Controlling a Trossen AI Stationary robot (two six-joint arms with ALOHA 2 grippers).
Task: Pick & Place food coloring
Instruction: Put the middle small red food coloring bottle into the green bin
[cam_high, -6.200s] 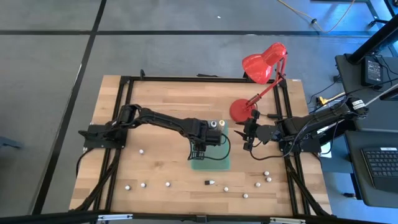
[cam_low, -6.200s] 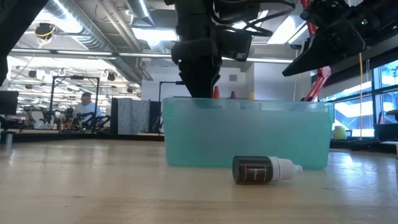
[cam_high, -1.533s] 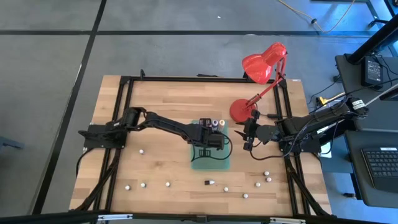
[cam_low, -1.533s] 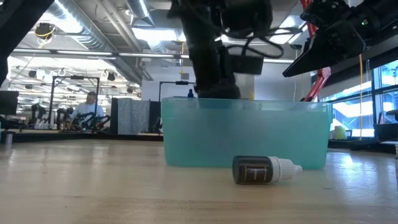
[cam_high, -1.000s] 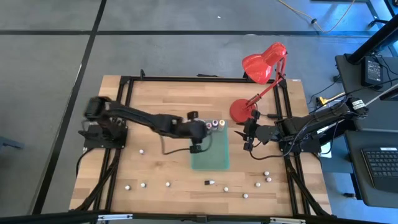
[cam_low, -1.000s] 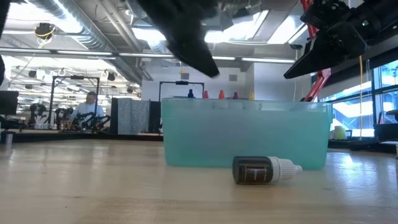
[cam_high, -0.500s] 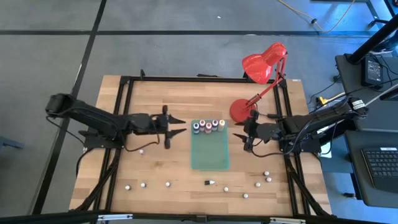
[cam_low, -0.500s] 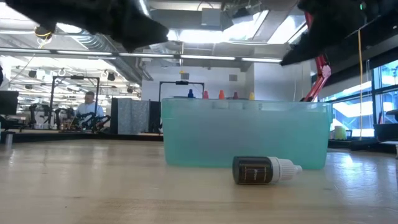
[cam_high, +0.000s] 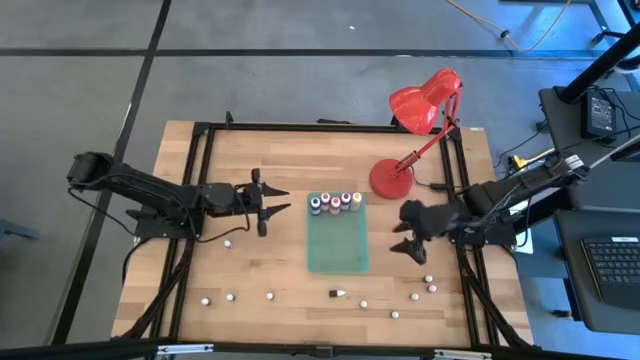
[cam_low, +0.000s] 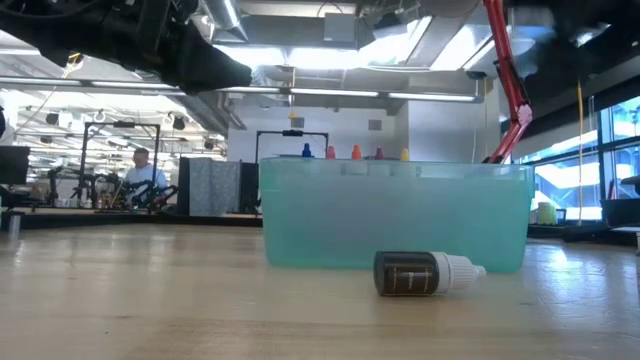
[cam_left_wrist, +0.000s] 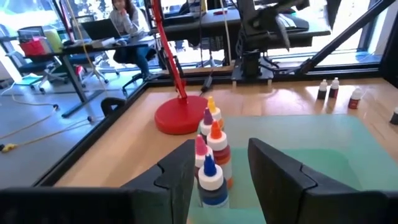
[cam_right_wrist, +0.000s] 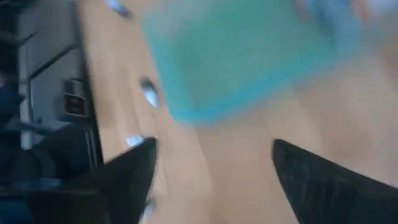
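Five bottles stand upright in a row along the far end of the green tray, tips up; a sixth, dark bottle lies on its side on the table just before the tray's near end, long axis across the low view, pale cap toward the right arm's side; left gripper hangs beside the tray, fingers spread, empty; right gripper on the tray's other side, fingers apart, empty; red lamp beyond

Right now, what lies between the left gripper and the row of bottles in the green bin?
Only bare wood: in the high view nothing sits between the open left gripper and the bottles standing in the green bin.
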